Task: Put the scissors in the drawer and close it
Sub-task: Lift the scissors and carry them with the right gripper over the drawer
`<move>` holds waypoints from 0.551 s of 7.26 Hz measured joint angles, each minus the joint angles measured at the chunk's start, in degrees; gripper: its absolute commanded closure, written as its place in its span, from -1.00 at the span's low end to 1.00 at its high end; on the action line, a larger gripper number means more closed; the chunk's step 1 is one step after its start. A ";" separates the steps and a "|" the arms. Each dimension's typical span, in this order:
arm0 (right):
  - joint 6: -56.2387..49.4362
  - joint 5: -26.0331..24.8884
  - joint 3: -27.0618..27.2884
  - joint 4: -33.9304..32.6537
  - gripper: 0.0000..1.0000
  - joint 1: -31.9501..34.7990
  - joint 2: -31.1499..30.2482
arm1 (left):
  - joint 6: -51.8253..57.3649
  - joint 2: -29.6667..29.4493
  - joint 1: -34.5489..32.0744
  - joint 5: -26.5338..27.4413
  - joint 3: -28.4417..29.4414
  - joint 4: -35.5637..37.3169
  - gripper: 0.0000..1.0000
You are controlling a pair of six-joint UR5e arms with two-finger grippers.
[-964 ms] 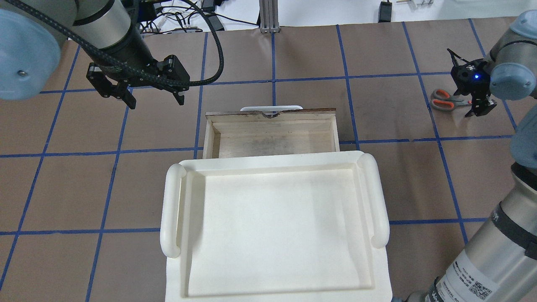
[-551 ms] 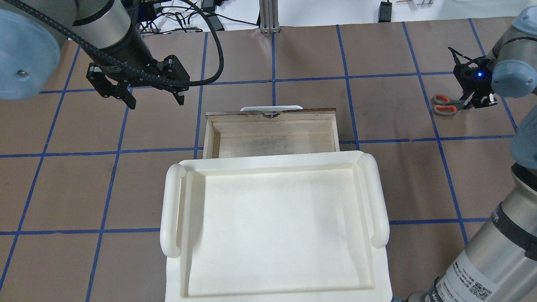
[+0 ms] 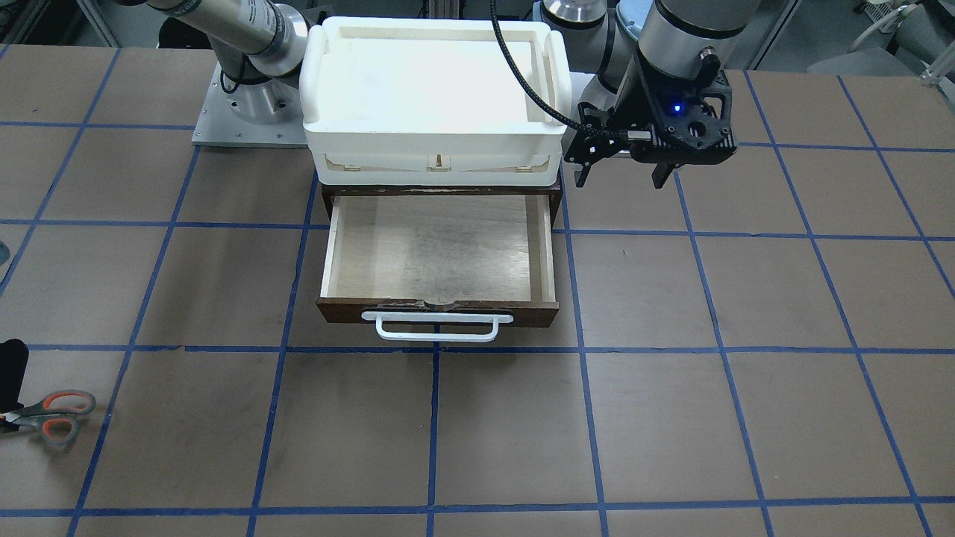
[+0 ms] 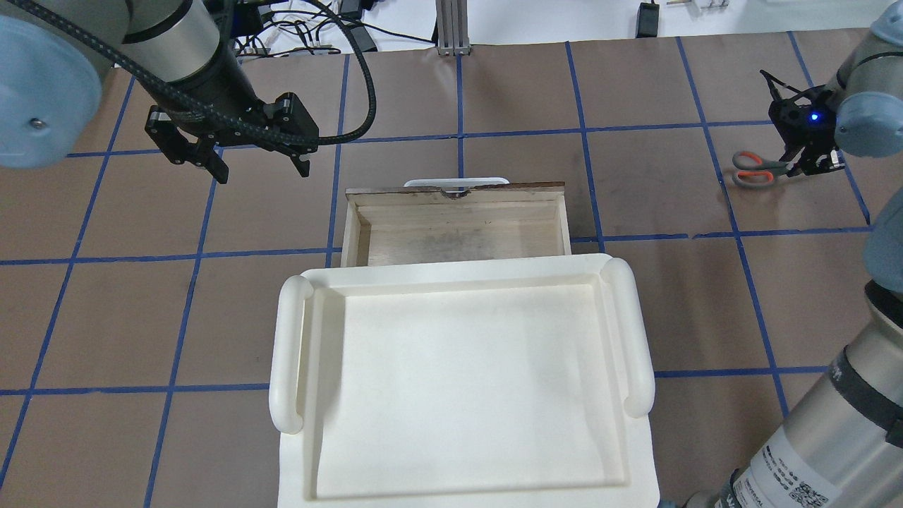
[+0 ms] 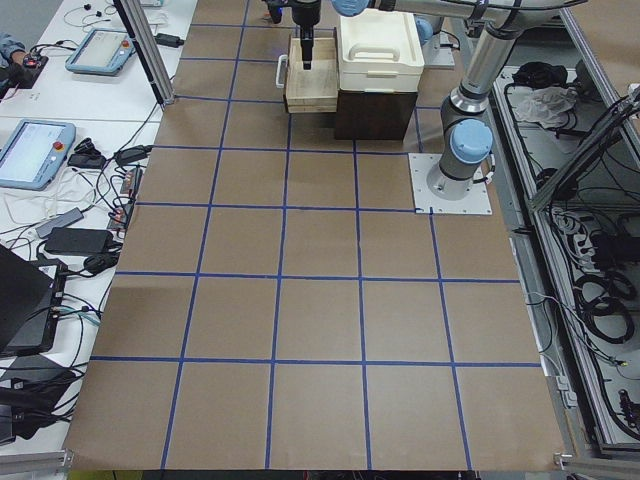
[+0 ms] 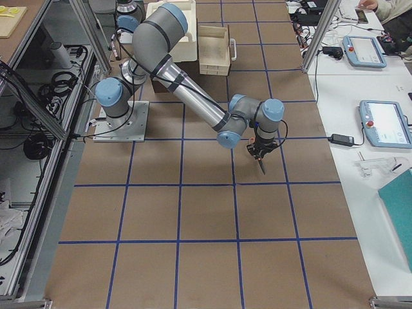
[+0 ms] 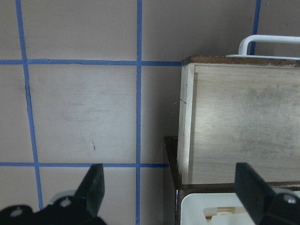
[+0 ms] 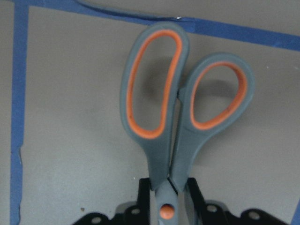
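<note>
Now by the worktop's right edge the right gripper (image 8: pixel 168 193) clamps the scissors (image 8: pixel 157 154), while the left gripper (image 4: pixel 262 171) hangs spread beside the drawer (image 4: pixel 458 236).

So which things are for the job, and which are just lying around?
For the job:
scissors
drawer, open and empty
right gripper, gripping the scissors

Just there:
white tray, sitting above the drawer
blue tape lines
left gripper, hovering open
</note>
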 measured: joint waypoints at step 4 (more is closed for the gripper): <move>9.17 1.30 -0.15 12.23 1.00 3.24 -11.15 | 0.00 0.00 0.00 0.00 -0.02 0.00 -1.00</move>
